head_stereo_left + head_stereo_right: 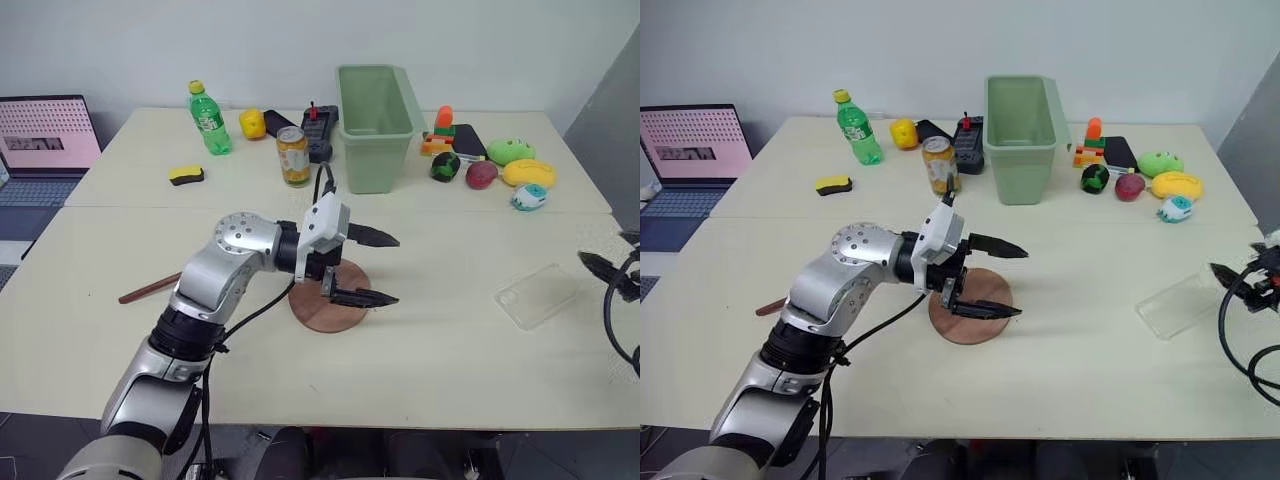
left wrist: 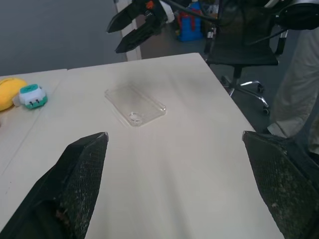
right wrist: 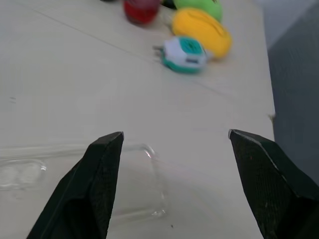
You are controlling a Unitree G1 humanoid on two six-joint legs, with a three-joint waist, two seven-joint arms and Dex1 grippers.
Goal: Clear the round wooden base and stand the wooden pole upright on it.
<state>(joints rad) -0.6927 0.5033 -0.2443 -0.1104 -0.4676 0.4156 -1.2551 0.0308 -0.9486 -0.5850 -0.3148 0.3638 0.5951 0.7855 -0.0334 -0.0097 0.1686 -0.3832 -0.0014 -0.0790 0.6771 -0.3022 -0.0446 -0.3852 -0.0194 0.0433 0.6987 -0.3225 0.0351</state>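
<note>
The round wooden base [image 1: 322,308], a flat reddish-brown disc, lies on the table's near half with nothing on it. My left gripper [image 1: 397,269] hovers well above its right side, pointing right, open and empty. The wooden pole [image 1: 150,288] lies flat on the table to the left; its thin dark rod runs behind my left arm, which hides its far end. At the table's right edge my right gripper [image 3: 174,137] is open with nothing between its fingers. It hangs to the right of a clear plastic rectangle [image 1: 537,295] lying flat on the table.
Along the back stand a green bin [image 1: 375,112], a drink can [image 1: 293,155], a green bottle [image 1: 209,118], a yellow sponge [image 1: 186,174] and several toys and fruits [image 1: 500,160]. A laptop [image 1: 45,135] sits far left. A person [image 2: 299,74] and an office chair [image 2: 244,45] are beyond the right edge.
</note>
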